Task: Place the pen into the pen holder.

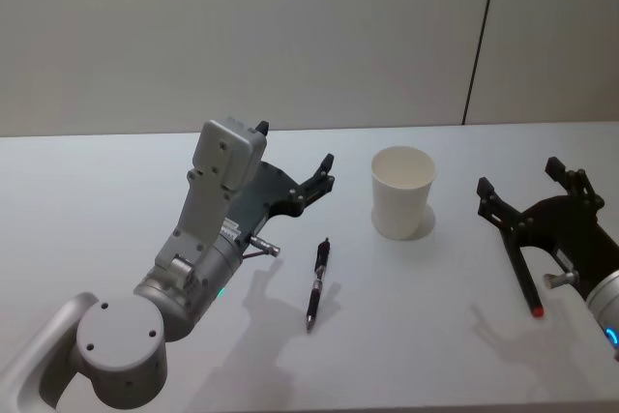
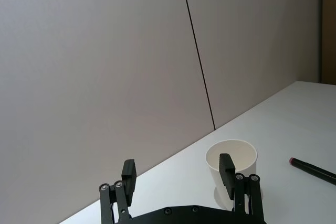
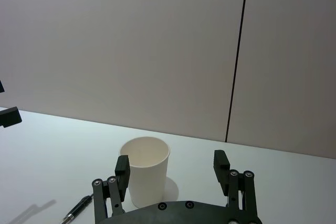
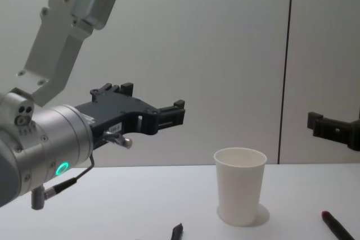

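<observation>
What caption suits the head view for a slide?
Open left gripper hovers beside the pen, empty cup at centre, open right gripper by a red-tipped pen.

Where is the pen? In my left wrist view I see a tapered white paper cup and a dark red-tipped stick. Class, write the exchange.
Observer: A slim black pen lies flat on the white table, nearer the robot than the tapered white paper cup.
Operator: And that red-tipped stick?
Observer: It lies on the table under the open right gripper.
Operator: My gripper's height?
Observer: The open left gripper hovers well above the table.
</observation>
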Motion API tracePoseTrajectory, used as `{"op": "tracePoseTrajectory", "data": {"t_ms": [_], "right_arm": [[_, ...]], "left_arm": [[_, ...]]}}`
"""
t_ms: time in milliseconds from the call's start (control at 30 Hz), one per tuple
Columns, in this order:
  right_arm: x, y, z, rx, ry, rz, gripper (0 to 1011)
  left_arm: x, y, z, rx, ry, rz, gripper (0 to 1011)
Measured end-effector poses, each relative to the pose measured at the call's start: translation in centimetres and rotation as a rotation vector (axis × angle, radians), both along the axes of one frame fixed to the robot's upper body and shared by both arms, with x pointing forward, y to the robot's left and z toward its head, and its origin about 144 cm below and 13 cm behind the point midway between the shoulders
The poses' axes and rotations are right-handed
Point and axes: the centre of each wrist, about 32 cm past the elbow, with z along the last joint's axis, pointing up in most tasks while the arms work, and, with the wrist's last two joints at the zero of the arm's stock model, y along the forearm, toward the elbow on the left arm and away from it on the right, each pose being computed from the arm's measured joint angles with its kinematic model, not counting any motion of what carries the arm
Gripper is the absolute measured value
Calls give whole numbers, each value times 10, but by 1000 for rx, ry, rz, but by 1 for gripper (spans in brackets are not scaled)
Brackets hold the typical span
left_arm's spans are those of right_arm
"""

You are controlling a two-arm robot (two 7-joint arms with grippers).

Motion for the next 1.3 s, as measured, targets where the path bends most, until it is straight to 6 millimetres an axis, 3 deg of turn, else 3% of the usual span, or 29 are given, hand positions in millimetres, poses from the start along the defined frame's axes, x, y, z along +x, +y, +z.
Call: {"op": "tracePoseTrajectory", "data": {"t_ms": [933, 1300], "right_arm": [[0, 1, 0, -3, 2, -4, 1001], [4, 8, 7, -80, 58, -59, 1001]], "left_arm": [[0, 0, 0, 0, 0, 0, 1004], [0, 0, 0, 0, 0, 0, 1004]]}}
